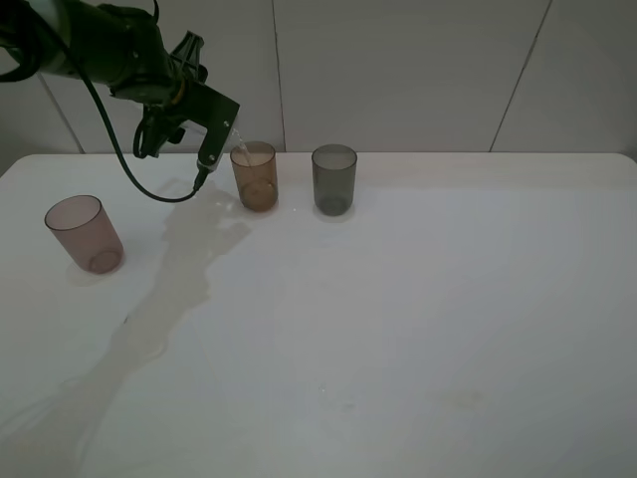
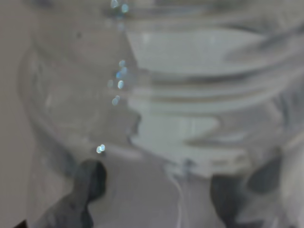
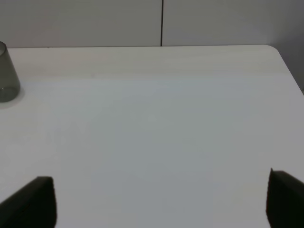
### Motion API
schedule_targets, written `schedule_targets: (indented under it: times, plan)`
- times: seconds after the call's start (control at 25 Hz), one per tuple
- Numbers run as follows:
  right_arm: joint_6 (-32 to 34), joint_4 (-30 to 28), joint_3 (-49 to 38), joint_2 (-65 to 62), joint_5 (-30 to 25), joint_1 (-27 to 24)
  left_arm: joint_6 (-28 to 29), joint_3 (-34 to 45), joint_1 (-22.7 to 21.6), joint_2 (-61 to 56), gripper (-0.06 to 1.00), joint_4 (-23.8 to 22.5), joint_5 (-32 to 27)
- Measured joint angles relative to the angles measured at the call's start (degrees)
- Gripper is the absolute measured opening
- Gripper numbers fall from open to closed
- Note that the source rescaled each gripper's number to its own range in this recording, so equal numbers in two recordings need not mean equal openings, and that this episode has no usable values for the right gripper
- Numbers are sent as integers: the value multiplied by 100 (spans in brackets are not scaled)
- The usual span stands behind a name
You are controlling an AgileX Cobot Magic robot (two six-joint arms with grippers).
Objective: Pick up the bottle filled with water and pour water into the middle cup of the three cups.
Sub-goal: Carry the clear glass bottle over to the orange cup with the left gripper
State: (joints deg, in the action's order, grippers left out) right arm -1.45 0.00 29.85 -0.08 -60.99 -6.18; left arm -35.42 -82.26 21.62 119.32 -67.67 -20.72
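My left claw [image 1: 217,139] hangs over the far left part of the worktop [image 1: 418,329], pinching the bottle [image 1: 236,142]. The bottle is tipped, its mouth aimed down at the rim of the middle cup [image 1: 255,175] and just above it. In the left wrist view the clear bottle fills nearly everything. It is blurred, but I can make out the threaded neck and some bright droplets, with the dark fingertips [image 2: 90,180] on either side. I cannot make out the water level in the amber cup.

The grey cup [image 1: 333,179] stands upright just beside the amber one, towards my right. The pinkish cup [image 1: 85,234] sits well apart from both, near the left edge and closer to me.

My right claw [image 3: 156,204] is out of sight in the high view. Its own camera shows its fingertips [image 3: 28,204] spread wide over bare worktop, with the grey cup at the frame's edge.
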Motion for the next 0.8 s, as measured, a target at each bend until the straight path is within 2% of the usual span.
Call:
schedule_targets:
  times: [0.8]
  plan:
    - [0,0,0,0,0,0,0,0,0,0,2,-526,49]
